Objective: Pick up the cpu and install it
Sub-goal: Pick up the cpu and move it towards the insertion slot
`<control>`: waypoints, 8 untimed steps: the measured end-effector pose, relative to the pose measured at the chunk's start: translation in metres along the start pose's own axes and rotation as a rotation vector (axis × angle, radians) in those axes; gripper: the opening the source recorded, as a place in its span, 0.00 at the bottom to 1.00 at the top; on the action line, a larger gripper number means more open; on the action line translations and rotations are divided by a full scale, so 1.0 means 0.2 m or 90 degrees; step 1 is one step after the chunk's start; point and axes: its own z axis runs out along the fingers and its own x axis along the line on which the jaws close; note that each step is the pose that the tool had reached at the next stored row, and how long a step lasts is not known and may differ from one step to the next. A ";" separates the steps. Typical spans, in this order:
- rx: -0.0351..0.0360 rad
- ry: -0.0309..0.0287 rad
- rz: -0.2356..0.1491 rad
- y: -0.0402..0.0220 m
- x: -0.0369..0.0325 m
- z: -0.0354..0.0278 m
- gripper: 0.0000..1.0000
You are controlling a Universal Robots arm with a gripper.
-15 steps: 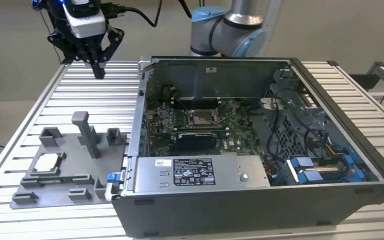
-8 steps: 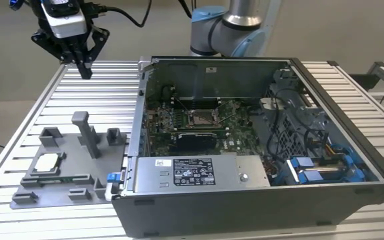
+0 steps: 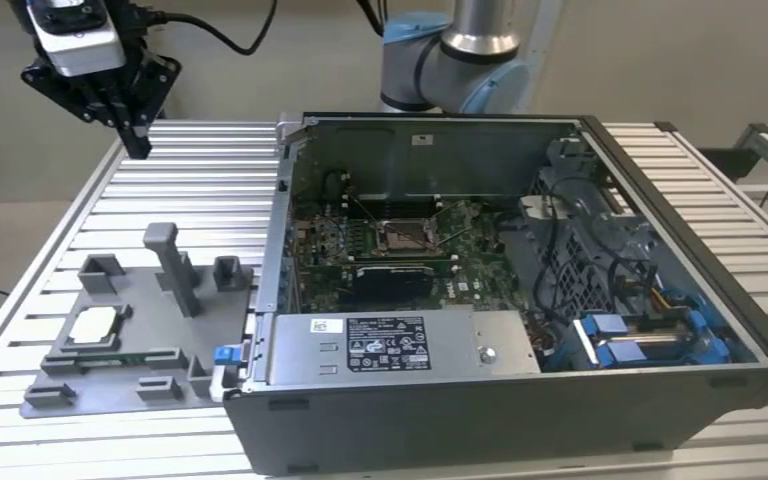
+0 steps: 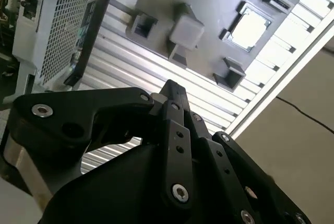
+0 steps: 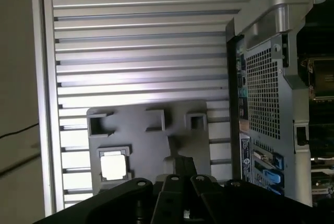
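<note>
The cpu point(image 3: 95, 325) is a small pale silvery square lying flat in a pocket of the grey fixture plate point(image 3: 131, 375), on the exterior view's left. Both wrist views show the cpu point(image 4: 249, 27) point(image 5: 113, 165) from above. My gripper point(image 3: 136, 145) hangs high over the fixture plate's far edge, away from the cpu. Its black fingers point(image 4: 171, 91) meet at the tips, shut with nothing between them. The gripper point(image 5: 180, 165) sits over the fixture plate in the first wrist view. The dark socket point(image 3: 404, 237) lies on the motherboard inside the open computer case point(image 3: 518, 410).
The case takes up the middle and right of the slatted aluminium table point(image 3: 184, 190). Grey posts point(image 3: 175, 265) and blocks rise from the fixture plate. A power supply box point(image 3: 398, 345) and blue-tabbed drive bays point(image 3: 638, 335) fill the case's near side. The arm's base point(image 3: 458, 60) stands behind the case.
</note>
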 end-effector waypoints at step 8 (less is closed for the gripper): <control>-0.0003 0.0001 0.000 -0.011 0.177 -0.007 0.00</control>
